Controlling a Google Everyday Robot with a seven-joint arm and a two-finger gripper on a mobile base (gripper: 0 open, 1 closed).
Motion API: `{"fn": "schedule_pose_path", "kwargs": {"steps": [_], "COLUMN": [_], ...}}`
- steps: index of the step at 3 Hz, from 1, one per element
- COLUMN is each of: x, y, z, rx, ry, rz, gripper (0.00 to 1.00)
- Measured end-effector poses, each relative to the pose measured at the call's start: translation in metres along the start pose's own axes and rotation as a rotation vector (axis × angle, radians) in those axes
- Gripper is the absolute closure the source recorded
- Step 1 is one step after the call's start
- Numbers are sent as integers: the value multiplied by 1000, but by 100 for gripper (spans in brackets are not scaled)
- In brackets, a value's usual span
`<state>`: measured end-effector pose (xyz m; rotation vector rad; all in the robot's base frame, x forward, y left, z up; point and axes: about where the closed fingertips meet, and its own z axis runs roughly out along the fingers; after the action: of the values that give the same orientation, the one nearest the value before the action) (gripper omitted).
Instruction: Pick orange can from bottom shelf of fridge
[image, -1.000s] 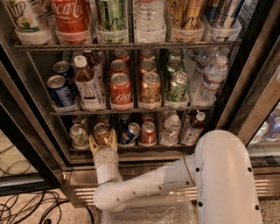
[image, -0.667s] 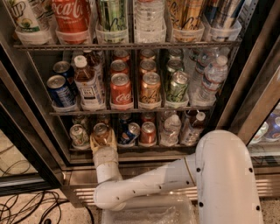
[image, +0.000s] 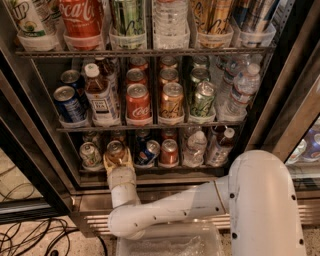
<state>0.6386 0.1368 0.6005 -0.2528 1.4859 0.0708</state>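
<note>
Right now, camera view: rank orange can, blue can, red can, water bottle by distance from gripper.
Gripper at bottom shelf, left.
1. Orange can: at gripper
2. Blue can: just right
3. Red can: centre
4. Water bottle: farther right

One fridge (image: 35, 130) shows three wire racks. Along the top rack's (image: 150, 52) front edge stand six tall drinks, one of them a clear water bottle (image: 171, 20). The middle rack's (image: 150, 127) front edge carries six more: one blue can (image: 67, 103), one tea bottle (image: 100, 97), one red can (image: 138, 101), one amber can (image: 172, 101), one green can (image: 204, 98) and one water bottle. Partly hidden rows stand behind these, too hidden to count. The front edge of the bottom shelf (image: 200, 168) holds four small cans, including one orange can (image: 116, 148), and two bottles. One gripper (image: 118, 159) sits at that can, toward the left end.
</note>
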Motion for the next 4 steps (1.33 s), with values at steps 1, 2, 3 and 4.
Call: {"fn": "schedule_pose_path", "kwargs": {"steps": [1, 2, 3, 4], "x": [-1, -9, -27, -40], "y": [0, 1, 4, 6], "z": [0, -5, -14, -21], "rx": [0, -7, -22, -30], "ry": [0, -7, -34, -49], "rz": [5, 57, 95, 119], "gripper": [100, 100, 100, 100]}}
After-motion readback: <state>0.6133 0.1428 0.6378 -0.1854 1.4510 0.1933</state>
